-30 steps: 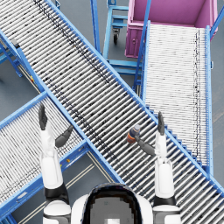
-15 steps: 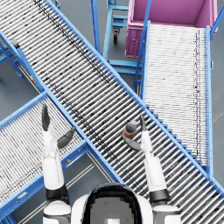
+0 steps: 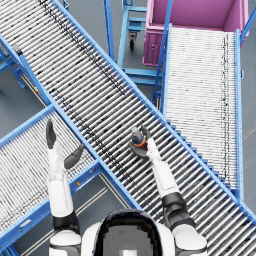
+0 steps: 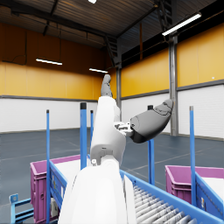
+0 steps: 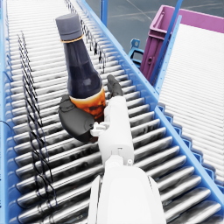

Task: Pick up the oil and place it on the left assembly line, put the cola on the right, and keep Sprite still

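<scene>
Long roller conveyor [image 3: 95, 95] runs diagonally, with grey metal rollers, blue side rails and thin black wires across the rollers. Right conveyor [image 3: 200, 90] has finer pale rollers and blue rails. Left conveyor [image 3: 22, 165] is the same build, partly in view. Pink plastic bin [image 3: 200, 12] sits at the far end of the right conveyor; only the pink inner walls show, contents cannot be told.

Right hand [image 3: 142, 148] is open round the lower part of the dark bottle [image 3: 136, 135], thumb on one side and fingers on the other. The bottle is on the long conveyor, mid-belt, roughly upright. It has a rounded glossy dark body, an orange label band and a grey cap. Its base is hidden by the hand, so contact with the rollers cannot be told.

Left hand [image 3: 59, 152] is raised over the left conveyor's edge, thumb held apart from the fingers, holding nothing.

A second ago the right hand stood open beside the bottle; now the bottle is between its still-open thumb and fingers. Left hand pose is unchanged.
</scene>
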